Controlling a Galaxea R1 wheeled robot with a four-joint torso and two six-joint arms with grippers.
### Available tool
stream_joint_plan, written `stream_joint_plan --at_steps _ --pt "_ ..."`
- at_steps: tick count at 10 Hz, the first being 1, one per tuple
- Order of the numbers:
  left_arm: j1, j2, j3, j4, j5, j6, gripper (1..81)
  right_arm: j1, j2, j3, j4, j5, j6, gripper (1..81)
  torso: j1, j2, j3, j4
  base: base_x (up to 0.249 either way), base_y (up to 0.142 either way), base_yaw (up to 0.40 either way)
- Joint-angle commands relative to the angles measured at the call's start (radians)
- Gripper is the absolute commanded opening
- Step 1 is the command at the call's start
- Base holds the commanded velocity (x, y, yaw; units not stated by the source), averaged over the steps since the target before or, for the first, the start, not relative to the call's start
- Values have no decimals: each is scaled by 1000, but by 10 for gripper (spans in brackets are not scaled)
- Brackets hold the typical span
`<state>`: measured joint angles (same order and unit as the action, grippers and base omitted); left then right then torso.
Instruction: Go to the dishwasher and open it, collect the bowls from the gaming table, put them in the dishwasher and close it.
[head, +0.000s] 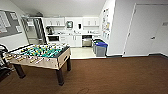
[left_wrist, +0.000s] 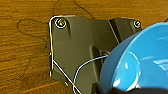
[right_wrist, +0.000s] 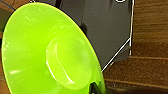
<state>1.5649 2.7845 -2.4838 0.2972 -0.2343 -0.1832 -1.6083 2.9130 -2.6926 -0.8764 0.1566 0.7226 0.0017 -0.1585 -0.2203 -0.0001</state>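
Observation:
In the left wrist view a light blue bowl (left_wrist: 140, 62) hangs above the brown wood-look floor, with my left gripper (left_wrist: 105, 89) shut on its rim. In the right wrist view a wide lime-green bowl (right_wrist: 50, 55) is held the same way by my right gripper (right_wrist: 96, 88), over the same floor. The dishwasher (head: 87, 40) stands far ahead in the kitchen's cabinet row; it looks open, dark above and silvery below. The gaming table is in view at the left.
A table-football table (head: 40, 56) stands at the left on the brown floor. Blue-lidded bins (head: 101, 48) line the right side of the kitchen entry. A white door (head: 147, 30) is at the right. Open floor lies between me and the kitchen.

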Motion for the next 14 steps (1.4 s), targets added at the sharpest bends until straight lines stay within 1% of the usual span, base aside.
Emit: stream_joint_plan --at_steps 1,14 --pt "-33 -20 -1 3 39 2 10 32 -4 5 -12 -22 -2 10 0 0 0 0 137 0 0" --pt "-33 -14 -6 2 41 2 10 32 11 1 -19 -23 -3 10 0 0 0 0 141 0 0"
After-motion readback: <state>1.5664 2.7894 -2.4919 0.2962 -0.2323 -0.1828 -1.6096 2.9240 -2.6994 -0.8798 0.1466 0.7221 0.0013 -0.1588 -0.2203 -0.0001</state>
